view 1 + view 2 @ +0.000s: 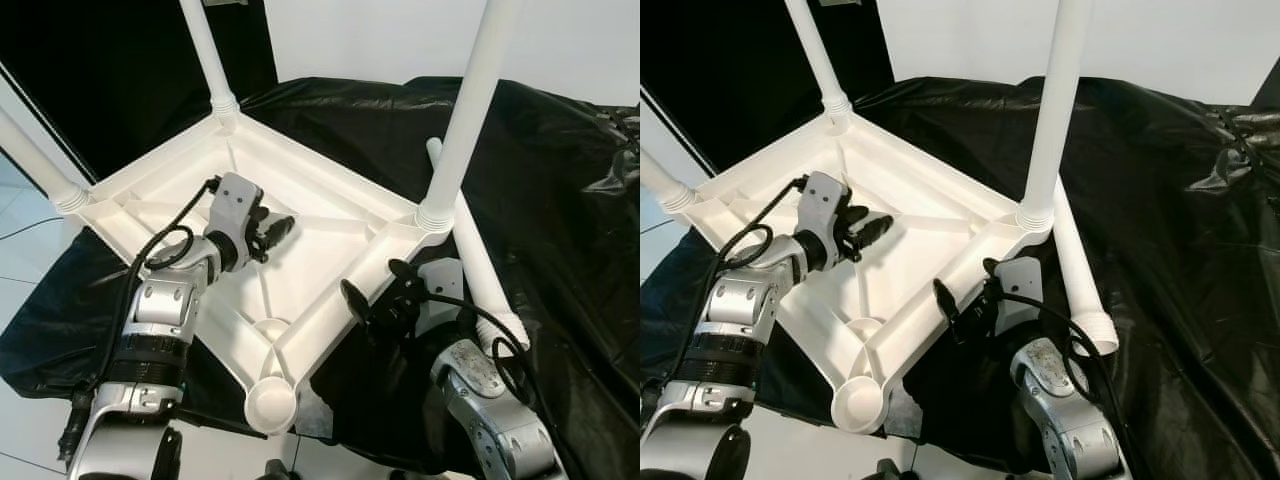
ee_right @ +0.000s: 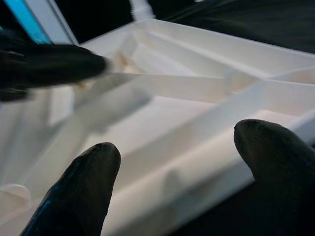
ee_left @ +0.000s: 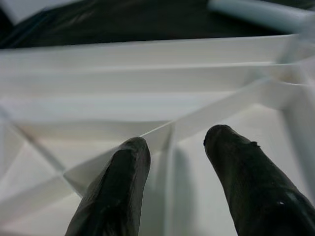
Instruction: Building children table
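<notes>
1. Nearest, empty round leg socket [image 1: 271, 403] at the near corner of the white plastic table top [image 1: 320, 200], which lies upside down on black sheeting [image 1: 560, 180], ribbed underside up.
2. Right gripper [image 1: 378, 292] sits at the table's near right edge, fingers spread apart, nothing between them; the right wrist view shows the edge rail between the two fingertips [image 2: 83, 182].
3. Left gripper [image 1: 275, 233] hovers over the middle ribs inside the frame, fingers slightly apart, empty.
4. Loose white leg [image 1: 480, 270] lies on the sheeting just beside the right corner, threaded end toward the robot.
5. Three legs stand upright in sockets: right corner leg [image 1: 465, 120], far corner leg [image 1: 208, 55], left corner leg [image 1: 35, 160].
6. Farthest, white wall [image 1: 400, 40].
</notes>
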Available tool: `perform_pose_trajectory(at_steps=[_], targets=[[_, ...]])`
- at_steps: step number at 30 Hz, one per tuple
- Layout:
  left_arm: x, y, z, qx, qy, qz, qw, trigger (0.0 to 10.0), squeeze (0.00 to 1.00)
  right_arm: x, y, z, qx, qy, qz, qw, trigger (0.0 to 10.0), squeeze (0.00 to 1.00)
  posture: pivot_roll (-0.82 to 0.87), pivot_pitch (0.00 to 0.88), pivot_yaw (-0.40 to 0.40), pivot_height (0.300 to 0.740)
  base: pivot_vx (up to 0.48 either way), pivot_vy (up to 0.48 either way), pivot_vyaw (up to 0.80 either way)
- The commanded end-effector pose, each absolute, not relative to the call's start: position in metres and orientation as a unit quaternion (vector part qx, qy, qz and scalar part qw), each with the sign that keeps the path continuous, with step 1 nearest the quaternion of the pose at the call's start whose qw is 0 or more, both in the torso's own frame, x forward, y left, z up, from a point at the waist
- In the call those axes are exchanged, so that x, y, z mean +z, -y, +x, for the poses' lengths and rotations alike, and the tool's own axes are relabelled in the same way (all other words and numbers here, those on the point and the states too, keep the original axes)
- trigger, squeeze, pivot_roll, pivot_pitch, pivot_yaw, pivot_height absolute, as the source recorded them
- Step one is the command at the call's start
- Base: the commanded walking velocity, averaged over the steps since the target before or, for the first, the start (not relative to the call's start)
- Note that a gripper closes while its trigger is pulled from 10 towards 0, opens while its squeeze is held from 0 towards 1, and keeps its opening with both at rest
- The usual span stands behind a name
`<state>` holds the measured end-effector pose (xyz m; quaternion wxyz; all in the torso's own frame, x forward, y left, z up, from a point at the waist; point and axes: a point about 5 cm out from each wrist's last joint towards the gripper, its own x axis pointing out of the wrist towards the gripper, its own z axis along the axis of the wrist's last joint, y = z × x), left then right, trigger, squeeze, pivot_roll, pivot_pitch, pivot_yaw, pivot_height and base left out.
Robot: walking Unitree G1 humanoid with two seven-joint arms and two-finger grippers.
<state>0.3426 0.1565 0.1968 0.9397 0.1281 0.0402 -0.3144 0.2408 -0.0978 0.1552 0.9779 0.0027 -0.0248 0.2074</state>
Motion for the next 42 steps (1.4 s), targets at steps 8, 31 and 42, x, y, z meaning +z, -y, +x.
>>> perform_pose_trajectory(at_steps=[8, 31, 42], targets=[[0.216, -0.197, 0.319, -0.343, 0.006, 0.21, 0.915, 10.0, 0.0, 0.151, 0.114, 0.248, 0.13, 0.006, -0.013, 0.991, 10.0, 0.0, -0.02, 0.034, 0.024, 0.74, 0.0, 0.0, 0.0], [0.177, -0.24, 0.252, -0.479, -0.137, 0.287, 0.818, 10.0, 0.0, 0.136, 0.134, 0.278, 0.026, -0.068, -0.001, 0.997, 10.0, 0.0, 0.03, 0.0, -0.004, 0.74, 0.0, 0.0, 0.0], [0.162, -0.242, 0.235, -0.509, -0.178, 0.314, 0.781, 10.0, 0.0, 0.13, 0.132, 0.276, 0.03, -0.101, -0.011, 0.994, 10.0, 0.0, 0.04, 0.0, -0.008, 0.74, 0.0, 0.0, 0.0]])
